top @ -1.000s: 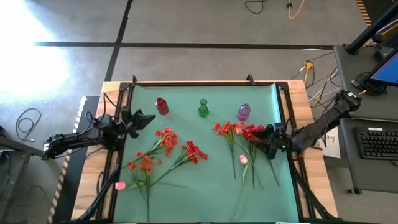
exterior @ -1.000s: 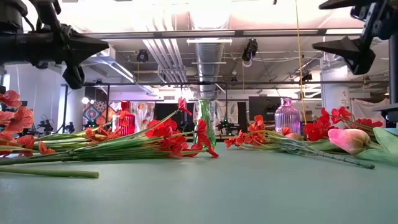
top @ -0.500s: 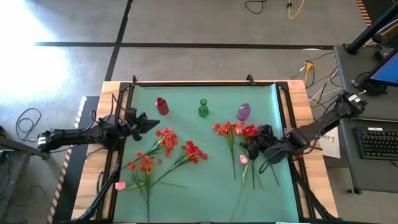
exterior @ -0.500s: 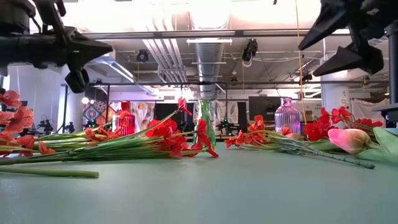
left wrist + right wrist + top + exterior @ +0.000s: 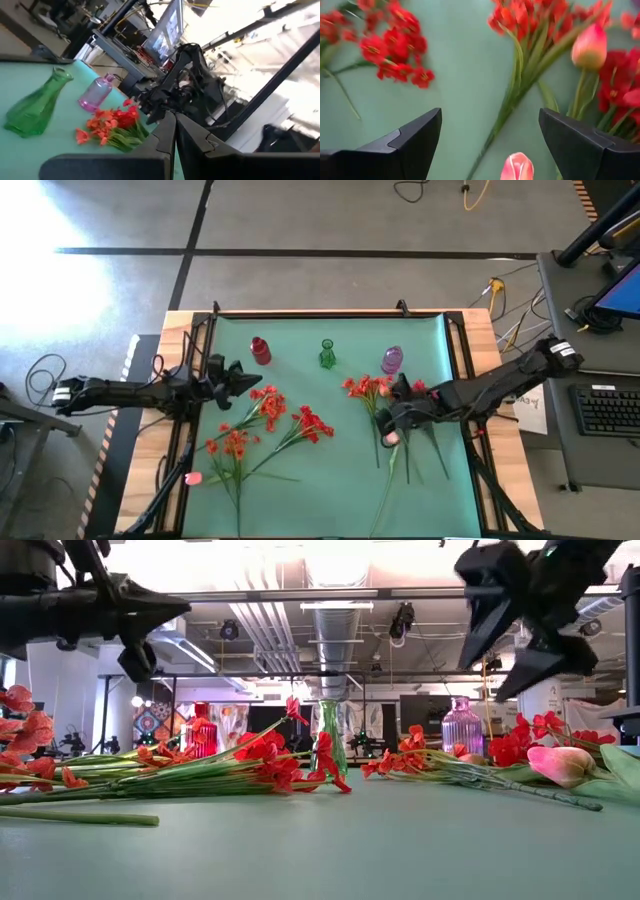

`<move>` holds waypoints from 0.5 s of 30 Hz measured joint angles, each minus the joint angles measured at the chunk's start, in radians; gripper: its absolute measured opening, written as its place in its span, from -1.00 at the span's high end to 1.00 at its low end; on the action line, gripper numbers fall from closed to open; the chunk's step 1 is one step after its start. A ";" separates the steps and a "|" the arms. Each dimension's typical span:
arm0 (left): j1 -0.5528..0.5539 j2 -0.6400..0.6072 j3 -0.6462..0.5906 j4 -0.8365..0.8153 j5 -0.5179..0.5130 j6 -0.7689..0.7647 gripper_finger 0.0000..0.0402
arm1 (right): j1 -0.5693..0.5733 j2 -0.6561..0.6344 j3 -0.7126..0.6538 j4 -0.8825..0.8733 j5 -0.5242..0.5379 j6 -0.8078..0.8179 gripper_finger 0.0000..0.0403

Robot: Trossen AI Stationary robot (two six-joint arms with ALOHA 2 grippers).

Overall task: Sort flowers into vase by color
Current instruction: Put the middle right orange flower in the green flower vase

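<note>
Rightward arm has swung in; right pincer gapes above pink tulip. Left pincer closed. Flimsy stem; pinch it mid-stalk.

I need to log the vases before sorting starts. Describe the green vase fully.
The green vase is small, of clear green glass as it looks, with a wide base, a narrow neck and a flared lip. It stands upright and holds no flower, at the far middle of the teal mat, between the red vase and the purple vase, apart from both. No flower and no hand touches it. In the left wrist view its body tapers like a cone.
</note>
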 joint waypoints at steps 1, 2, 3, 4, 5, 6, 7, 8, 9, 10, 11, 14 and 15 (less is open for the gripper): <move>0.000 0.012 0.000 0.002 0.000 0.043 1.00 | -0.020 0.010 0.000 0.000 -0.034 0.001 -0.61; 0.000 0.024 0.000 0.003 0.000 0.087 1.00 | -0.041 0.019 0.000 0.000 -0.068 0.000 -0.61; 0.000 0.036 0.000 0.004 -0.002 0.112 1.00 | -0.062 0.028 0.000 0.002 -0.098 -0.004 -0.61; 0.000 0.048 0.000 0.007 -0.007 0.121 1.00 | -0.081 0.035 0.000 0.006 -0.123 -0.007 -0.61; 0.000 0.059 0.000 0.014 -0.007 0.123 1.00 | -0.097 0.043 0.000 0.007 -0.143 -0.009 -0.61; 0.000 0.069 0.000 0.025 -0.007 0.124 1.00 | -0.111 0.052 0.000 0.006 -0.158 -0.014 -0.61; 0.000 0.077 0.000 0.037 -0.007 0.124 1.00 | -0.121 0.059 0.000 0.006 -0.171 -0.017 -0.61; 0.000 0.085 0.000 0.048 -0.008 0.124 1.00 | -0.131 0.066 0.000 0.006 -0.180 -0.022 -0.61; -0.002 0.094 0.000 0.062 -0.008 0.123 1.00 | -0.138 0.074 0.000 0.007 -0.185 -0.026 -0.61; -0.005 0.103 0.000 0.078 -0.008 0.120 1.00 | -0.142 0.081 0.000 0.007 -0.189 -0.030 -0.61; -0.010 0.110 0.000 0.092 -0.009 0.119 1.00 | -0.144 0.089 0.000 0.007 -0.190 -0.033 -0.61; -0.025 0.131 0.000 0.161 -0.008 0.118 1.00 | -0.145 0.117 0.001 0.019 -0.183 -0.035 -0.61; -0.027 0.140 0.000 0.184 -0.008 0.118 1.00 | -0.145 0.132 0.009 0.015 -0.182 -0.044 -0.61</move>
